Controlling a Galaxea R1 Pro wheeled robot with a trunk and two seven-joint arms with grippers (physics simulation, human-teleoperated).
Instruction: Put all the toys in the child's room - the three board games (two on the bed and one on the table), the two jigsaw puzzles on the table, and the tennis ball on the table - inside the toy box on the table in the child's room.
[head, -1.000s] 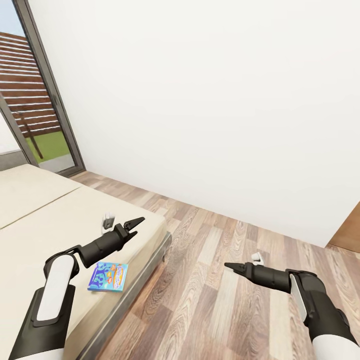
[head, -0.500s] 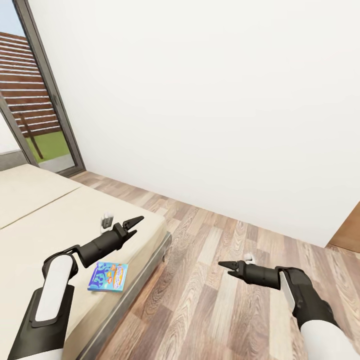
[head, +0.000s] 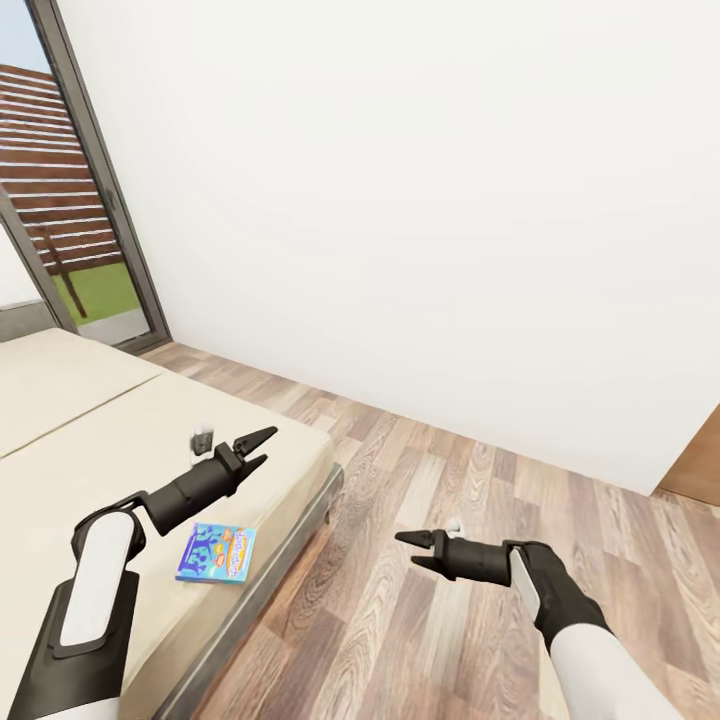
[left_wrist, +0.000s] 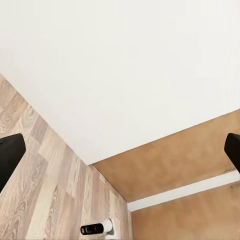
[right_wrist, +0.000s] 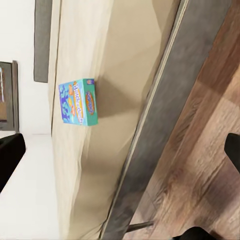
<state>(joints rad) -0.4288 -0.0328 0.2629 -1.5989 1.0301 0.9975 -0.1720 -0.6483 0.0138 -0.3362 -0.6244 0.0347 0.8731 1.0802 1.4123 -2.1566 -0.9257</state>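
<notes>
A light blue board game (head: 216, 553) lies flat on the bed (head: 90, 430), near its dark front edge. My left gripper (head: 266, 446) hovers open above the cream cover, beyond the game and holding nothing. Over the wood floor, my right gripper (head: 408, 550) is open and empty, pointing toward the bed. The right wrist view looks across the bed frame (right_wrist: 165, 115) at the board game (right_wrist: 77, 102) on the bed (right_wrist: 110, 60), with the right gripper (right_wrist: 120, 155) wide open. In the left wrist view the left gripper (left_wrist: 120, 152) faces the white wall, its fingertips (left_wrist: 10, 155) far apart.
A glass sliding door (head: 70, 210) stands at the far left behind the bed. A bare white wall (head: 420, 220) runs along the back. A brown wooden panel (head: 700, 455) sits at the right edge. Wood-plank floor (head: 420, 640) stretches between bed and wall.
My right arm has swung left over the floor toward the bed. The left gripper has drifted slightly left and away. The board game has not moved.
</notes>
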